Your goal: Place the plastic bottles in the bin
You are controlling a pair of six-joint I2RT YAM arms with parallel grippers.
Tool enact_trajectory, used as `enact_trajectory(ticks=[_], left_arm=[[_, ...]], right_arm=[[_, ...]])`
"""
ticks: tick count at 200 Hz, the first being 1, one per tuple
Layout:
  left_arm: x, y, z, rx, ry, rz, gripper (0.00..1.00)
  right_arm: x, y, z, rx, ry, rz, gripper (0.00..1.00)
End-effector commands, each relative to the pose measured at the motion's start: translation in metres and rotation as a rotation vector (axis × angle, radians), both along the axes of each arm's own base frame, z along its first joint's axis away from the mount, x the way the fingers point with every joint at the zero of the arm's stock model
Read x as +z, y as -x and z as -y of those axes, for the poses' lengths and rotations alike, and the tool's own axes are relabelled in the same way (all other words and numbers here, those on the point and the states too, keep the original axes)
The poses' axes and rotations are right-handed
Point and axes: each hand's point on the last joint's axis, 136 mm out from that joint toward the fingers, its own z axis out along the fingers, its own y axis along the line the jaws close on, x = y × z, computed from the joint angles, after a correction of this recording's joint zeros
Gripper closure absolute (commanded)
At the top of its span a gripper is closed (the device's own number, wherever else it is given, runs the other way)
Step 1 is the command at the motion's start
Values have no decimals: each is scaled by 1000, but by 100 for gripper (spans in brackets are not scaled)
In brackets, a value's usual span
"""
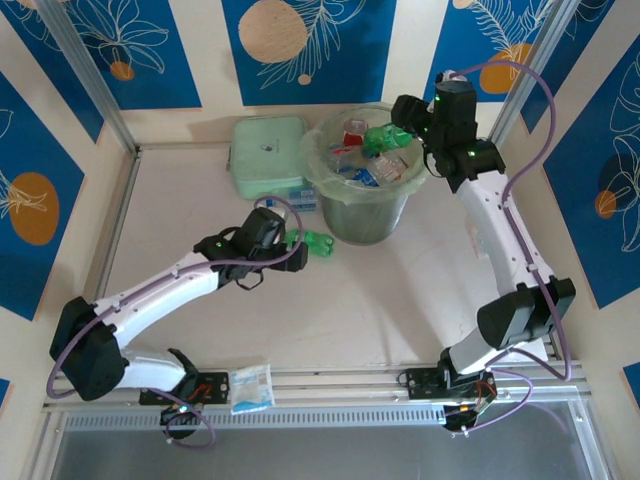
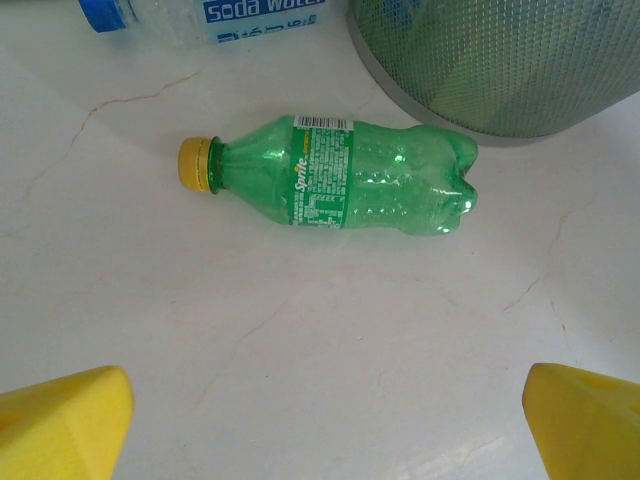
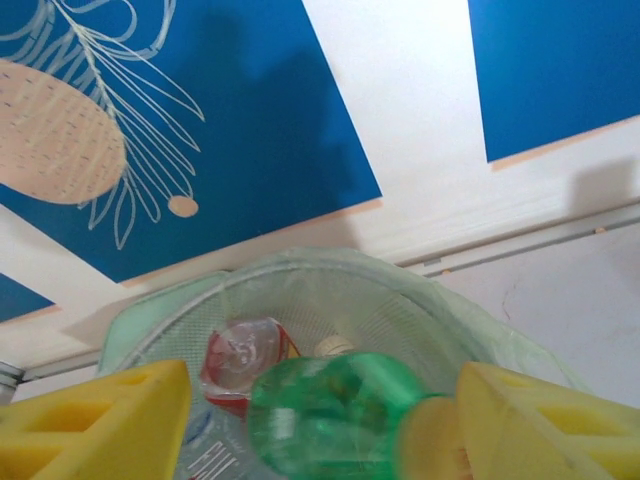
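The bin (image 1: 365,215) stands at the back middle of the table, with several plastic bottles inside. Over its right rim my right gripper (image 1: 405,125) is open. A blurred green bottle (image 3: 330,415) with a yellow cap sits loose between the spread yellow fingers (image 3: 110,420), above a red-labelled bottle (image 3: 245,360) in the bin (image 3: 330,262). Another green bottle (image 2: 340,185) lies on its side on the table just left of the bin's base (image 2: 500,70). My left gripper (image 2: 330,420) is open, short of it, with nothing between its fingers.
A flat pale green box (image 1: 267,155) lies left of the bin. A clear bottle with a blue label (image 2: 230,12) lies between that box and the green bottle. A white-blue packet (image 1: 251,388) rests at the near edge by the left arm's base.
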Motion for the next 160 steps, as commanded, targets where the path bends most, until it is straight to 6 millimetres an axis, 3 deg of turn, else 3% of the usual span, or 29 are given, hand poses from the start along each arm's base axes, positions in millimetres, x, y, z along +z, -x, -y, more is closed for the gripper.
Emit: enact_trajectory(ticks=[1,24,45,76,113,140,160], left_arm=[[9,-7,-4,46,21,-2,0],[7,-5,-5,49,23,-10,0],[4,-4,-9,59,17,-21,1],[-9,-7,-20,123,38,-88,6],[-19,-11,-34,225,82,-141,9],[-28,-15,-41,304,95,-182,9],[-34,-18,-36,323,110,-223,9]], right_arm=[[21,9,1,14,29,44,35],[11,7,-1,5,57,19,40],[4,7,-9,23,63,3,52],[-12,-6,-8,-1,114,-56,56],[-48,-34,-4,-12,160,-212,67],[-70,-37,-14,-7,216,-264,71],[-78,-35,-14,-20,216,-288,71]])
